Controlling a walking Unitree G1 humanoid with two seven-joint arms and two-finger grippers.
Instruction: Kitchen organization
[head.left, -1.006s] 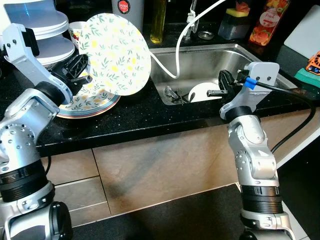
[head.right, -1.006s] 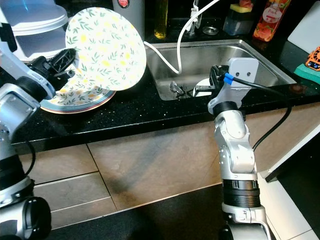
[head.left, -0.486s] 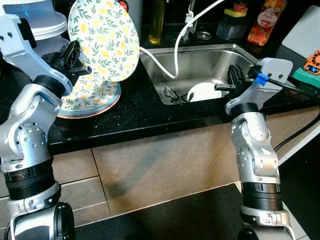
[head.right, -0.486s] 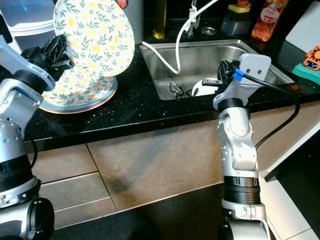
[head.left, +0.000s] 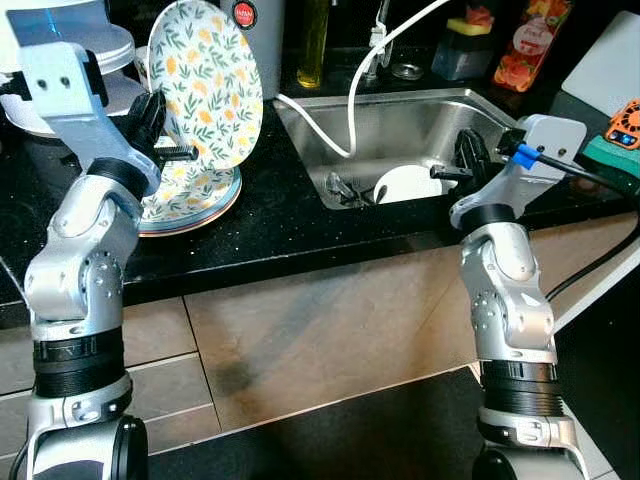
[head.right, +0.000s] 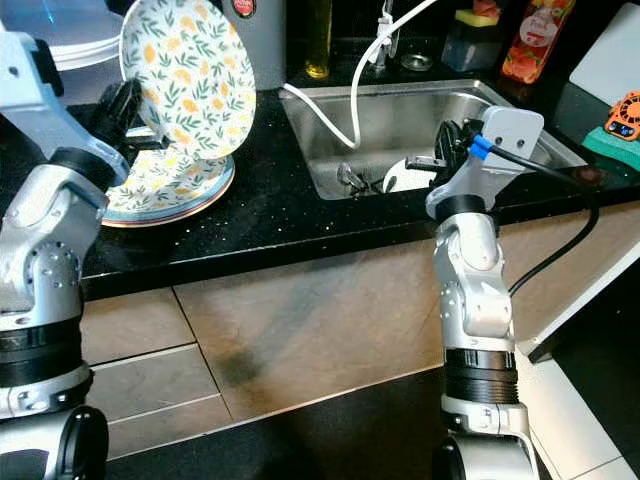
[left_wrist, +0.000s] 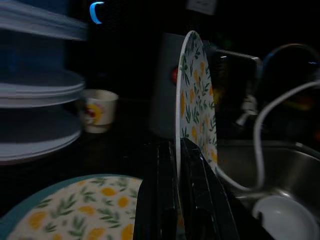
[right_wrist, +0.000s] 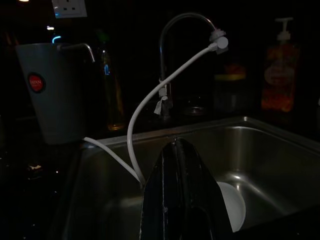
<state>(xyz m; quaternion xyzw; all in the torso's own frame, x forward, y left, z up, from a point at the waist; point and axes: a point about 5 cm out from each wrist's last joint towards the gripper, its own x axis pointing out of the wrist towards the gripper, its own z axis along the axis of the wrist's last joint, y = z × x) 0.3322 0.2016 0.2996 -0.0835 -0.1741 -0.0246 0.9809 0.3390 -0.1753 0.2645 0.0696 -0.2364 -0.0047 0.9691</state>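
Note:
My left gripper (head.left: 178, 150) is shut on the lower rim of a white plate with yellow and green flowers (head.left: 205, 80). It holds the plate nearly upright on edge, just above a stack of matching plates (head.left: 195, 195) on the black counter (head.left: 280, 225). In the left wrist view the plate's rim (left_wrist: 192, 110) sits clamped between the black fingers. My right gripper (head.left: 447, 172) is shut on nothing, hovering at the front right of the steel sink (head.left: 430, 110), near a white dish (head.left: 405, 183) lying in the basin.
A white hose (head.left: 350, 110) loops from the tap into the sink, beside cutlery (head.left: 345, 188). A grey canister (head.left: 258, 20), an oil bottle (head.left: 312, 45), white stacked containers (head.left: 95, 50), a small cup (left_wrist: 97, 110), a soap bottle (head.left: 522, 45) and a sponge holder (head.left: 465, 45) line the back.
My left arm has swung the flowered plate from a slant to nearly upright and drawn it left, over the plate stack. The right gripper has stayed by the sink.

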